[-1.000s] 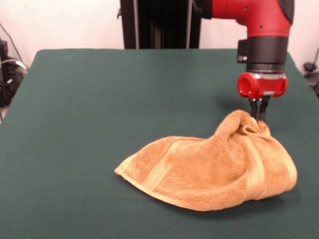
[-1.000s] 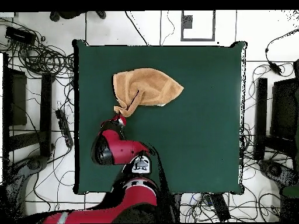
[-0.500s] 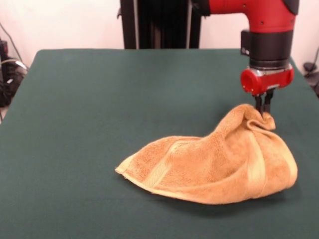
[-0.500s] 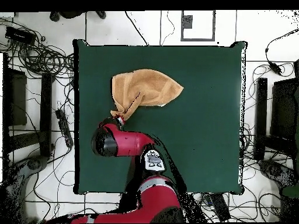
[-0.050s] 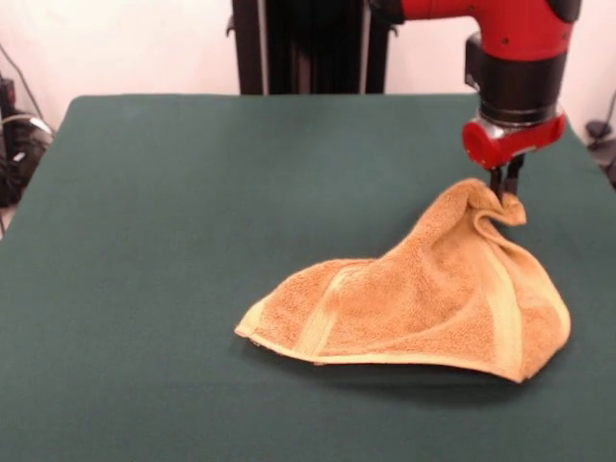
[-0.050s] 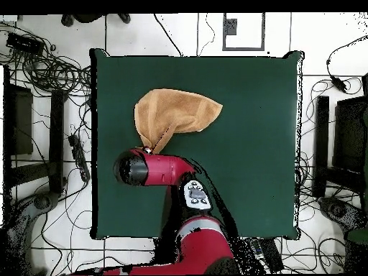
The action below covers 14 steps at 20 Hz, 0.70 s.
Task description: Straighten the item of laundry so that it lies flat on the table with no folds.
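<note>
Pincer lifting one bunched corner of the towel, the rest draped on the tabletop.

The pincer (image 5: 504, 186) was pinching a gathered corner of the orange-tan terry towel (image 5: 423, 308), raised off the dark green tabletop (image 5: 192, 192) near one side edge, toward the robot's end. From that peak the towel sloped down like a tent; its low tip rested on the cloth-covered surface toward the middle. The pile looked thick and nubbly, with paler flat woven bands and a paler hem along the lower edge. Judging from this, the narrow pinch could slip off the bulky bunch, or the far layers could drag and stay doubled under, since terry likely grips the cloth beneath it.
</note>
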Available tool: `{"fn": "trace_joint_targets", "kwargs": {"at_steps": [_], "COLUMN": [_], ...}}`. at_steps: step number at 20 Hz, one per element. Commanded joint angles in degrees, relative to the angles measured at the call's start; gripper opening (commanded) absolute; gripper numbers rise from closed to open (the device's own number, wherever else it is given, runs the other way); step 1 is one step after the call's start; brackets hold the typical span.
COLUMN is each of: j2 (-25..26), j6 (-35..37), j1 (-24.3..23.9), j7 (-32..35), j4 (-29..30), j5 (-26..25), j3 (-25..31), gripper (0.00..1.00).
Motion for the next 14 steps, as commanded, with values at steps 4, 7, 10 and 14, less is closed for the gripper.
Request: {"fn": "trace_joint_targets", "kwargs": {"at_steps": [4,7,10,14], "j2": [2.6,2.3,1.2,0.2], "j6": [14.5,16.8,18.7,24.0], "j1": [-0.8,-1.6,-2.9,-3.1], "j7": [7.9,8.1,8.0,8.7], "j4": [-4.0,-4.0,-2.8,-2.7], "j5": [2.5,2.9,3.5,4.4], "j3": [5.8,6.1,7.8,8.4], "gripper": [0.00,0.00,0.00,0.00]}}
